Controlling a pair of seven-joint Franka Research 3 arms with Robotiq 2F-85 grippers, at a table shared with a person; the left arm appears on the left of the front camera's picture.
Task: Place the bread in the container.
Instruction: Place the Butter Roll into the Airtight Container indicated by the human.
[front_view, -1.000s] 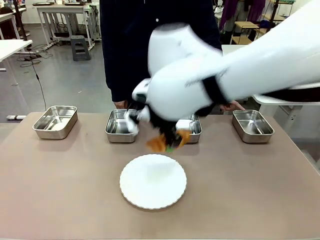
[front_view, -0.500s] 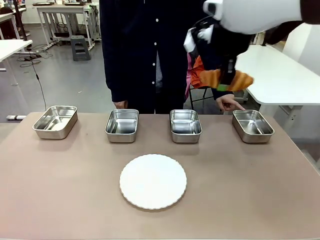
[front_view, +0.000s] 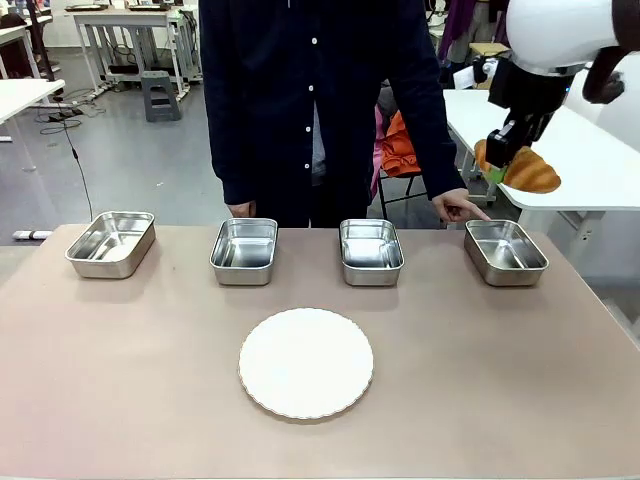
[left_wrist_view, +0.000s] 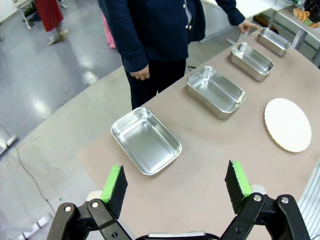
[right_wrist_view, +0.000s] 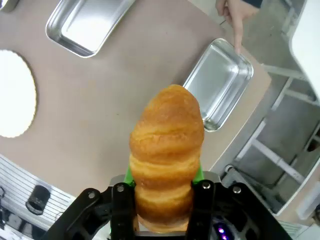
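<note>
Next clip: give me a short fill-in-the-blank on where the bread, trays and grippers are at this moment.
1. The right gripper is shut on the ____.
2. The person's finger points at the ____ container in the front view.
3. The white plate holds ____.
4. The left gripper is ____.

Missing words: bread; rightmost; nothing; open

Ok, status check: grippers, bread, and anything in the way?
Right gripper shut on the bread, held high above the container. Left gripper open, empty. Person's hand pointing at that container's far rim.

No readable text, label, brand, number or sign appears in any view.
</note>
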